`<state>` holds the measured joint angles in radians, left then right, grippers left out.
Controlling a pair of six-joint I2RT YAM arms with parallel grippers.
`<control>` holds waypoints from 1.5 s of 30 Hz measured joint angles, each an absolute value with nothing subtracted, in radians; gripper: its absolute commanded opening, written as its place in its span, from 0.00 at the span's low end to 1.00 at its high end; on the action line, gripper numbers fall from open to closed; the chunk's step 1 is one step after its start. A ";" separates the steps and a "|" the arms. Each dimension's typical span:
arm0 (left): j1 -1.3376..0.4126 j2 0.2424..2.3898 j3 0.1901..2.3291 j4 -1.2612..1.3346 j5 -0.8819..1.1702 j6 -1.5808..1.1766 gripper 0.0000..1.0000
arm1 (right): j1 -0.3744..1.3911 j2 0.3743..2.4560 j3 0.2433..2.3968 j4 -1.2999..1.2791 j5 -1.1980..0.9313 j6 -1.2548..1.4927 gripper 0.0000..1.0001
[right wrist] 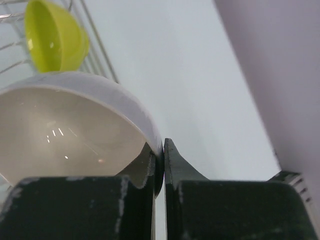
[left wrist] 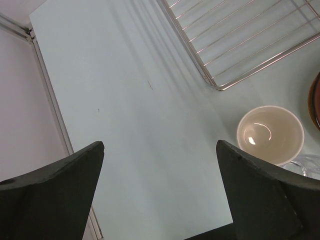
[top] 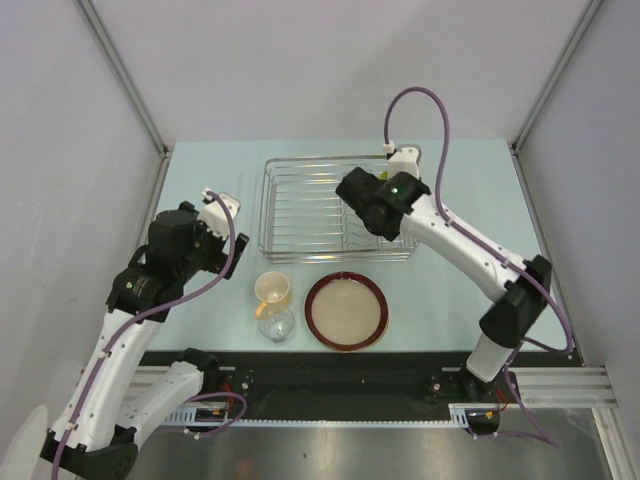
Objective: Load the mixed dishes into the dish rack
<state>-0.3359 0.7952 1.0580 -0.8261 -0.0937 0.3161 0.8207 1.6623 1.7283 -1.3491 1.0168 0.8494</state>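
Fig. My right gripper (right wrist: 161,152) clamped the rim of the white bowl (right wrist: 75,125); glazed, rigid and breakable, it looked prone to slip. My left gripper (left wrist: 159,146) hung wide, empty.

Pale mint tabletop (top: 210,180), matte, with soft streaky shadows in left wrist view (left wrist: 150,150). Two tiny dark specks on it there, one short scratch-like mark (left wrist: 150,85) and one dot (left wrist: 98,110). Grey-white back panel (top: 330,60), left side panel (top: 60,150), right side panel (top: 600,200). Silver corner struts slanting up at left (top: 121,72) and right (top: 560,70). Metal edge trim (left wrist: 51,100) between tabletop and left panel. Black base strip (top: 330,375) along near table edge. Slotted aluminium rail (top: 570,382) just past it at right. Brushed metal surface (top: 350,455) at bottom. Pale rounded shape (top: 22,440) at bottom-left corner, cut off, not identifiable.
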 measured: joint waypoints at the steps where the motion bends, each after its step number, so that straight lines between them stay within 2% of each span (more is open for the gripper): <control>1: -0.336 0.795 1.058 -0.826 -0.094 0.316 1.00 | 0.799 1.708 1.772 -1.349 1.061 0.804 0.00; 5: -0.336 0.793 1.055 -0.826 -0.094 0.316 1.00 | 0.727 1.806 1.863 -1.343 1.151 0.677 0.00; 12: -0.336 0.796 1.055 -0.826 -0.094 0.316 1.00 | 0.686 1.853 1.875 -1.354 1.205 0.573 0.00; 22: -0.336 0.799 1.055 -0.826 -0.094 0.316 1.00 | 0.736 1.934 1.872 -1.353 1.214 0.548 0.00; 45: -0.336 0.746 1.021 -0.825 -0.099 0.340 1.00 | 0.729 2.144 1.841 -1.347 1.242 0.550 0.00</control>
